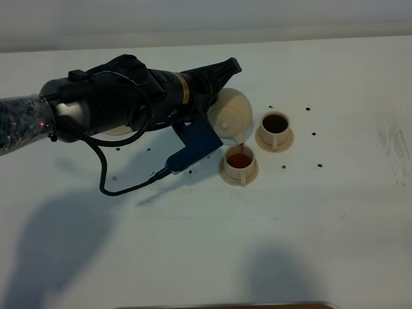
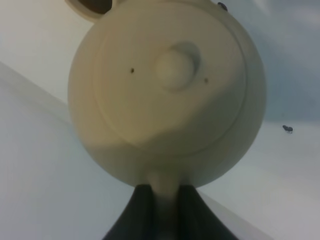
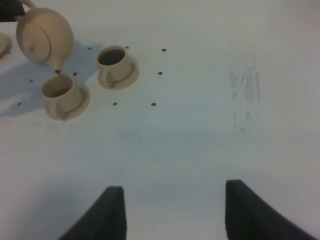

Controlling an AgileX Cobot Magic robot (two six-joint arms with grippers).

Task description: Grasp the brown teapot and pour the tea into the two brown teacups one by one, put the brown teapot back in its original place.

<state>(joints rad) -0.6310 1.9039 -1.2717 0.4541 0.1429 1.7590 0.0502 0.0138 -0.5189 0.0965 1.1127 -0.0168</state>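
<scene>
Left end effector [image 2: 162,212]: clamping tight on the loop handle of the brown teapot [image 1: 232,111], which is hanging just above the nearer teacup [image 1: 239,162], its handle-to-spout axis slanting steeply, spout pointing down, tea [image 1: 241,149] streaming into that teacup. Right end effector [image 3: 172,215]: gaping wide, gripping nothing, hovering well apart from that teacup.

The teapot [image 1: 232,108] is plain pale beige. The nearer cup [image 1: 239,168], beige too, holds reddish-amber tea; the farther cup [image 1: 275,134], the same beige, holds dark brown. The desk [image 1: 335,206] is white, dotted with small dark specks [image 1: 313,134]. The arm [image 1: 116,96] is black with a blue bracket [image 1: 196,145].
</scene>
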